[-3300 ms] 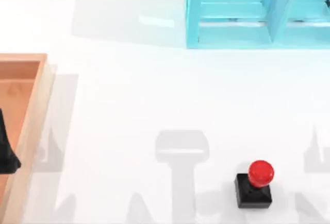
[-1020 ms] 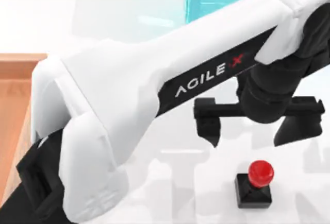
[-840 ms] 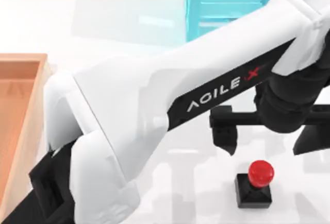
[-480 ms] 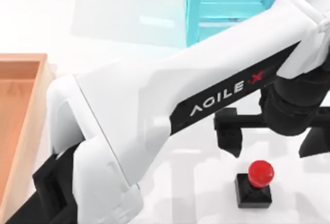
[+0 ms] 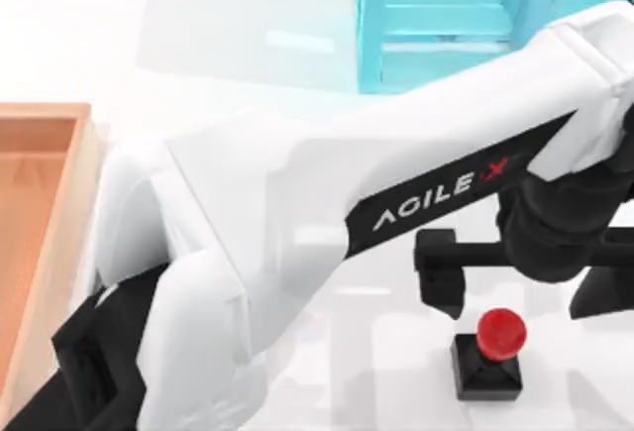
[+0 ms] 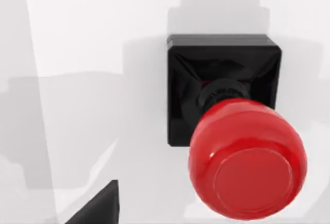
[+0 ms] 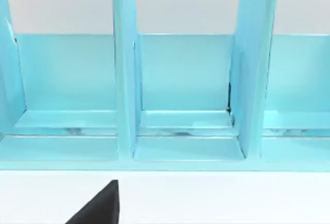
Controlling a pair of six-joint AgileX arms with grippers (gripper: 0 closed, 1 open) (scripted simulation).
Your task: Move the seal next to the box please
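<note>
Seal [image 5: 492, 354], a black square block with a glossy red knob, stands lower right on the white desk [image 5: 228, 64], under the spread-open left hand [image 5: 525, 287], whose right finger is cropped.

Seal [image 5: 490, 355]: glossy red round knob over a black square base; in the left wrist view [image 6: 227, 126] the knob carries pale highlights. Left gripper [image 5: 525, 282], just beside the seal: black fingers [image 5: 441, 282]. Left arm [image 5: 297, 213]: white shell, black band with white lettering and a red mark. Box [image 5: 50, 253], well apart from the seal: light tan rim, orange-brown inside. Shelf unit [image 5: 466, 25]: light blue, also in the right wrist view [image 7: 180, 90]. Worktop [image 5: 228, 64]: plain white, grey shadows.
</note>
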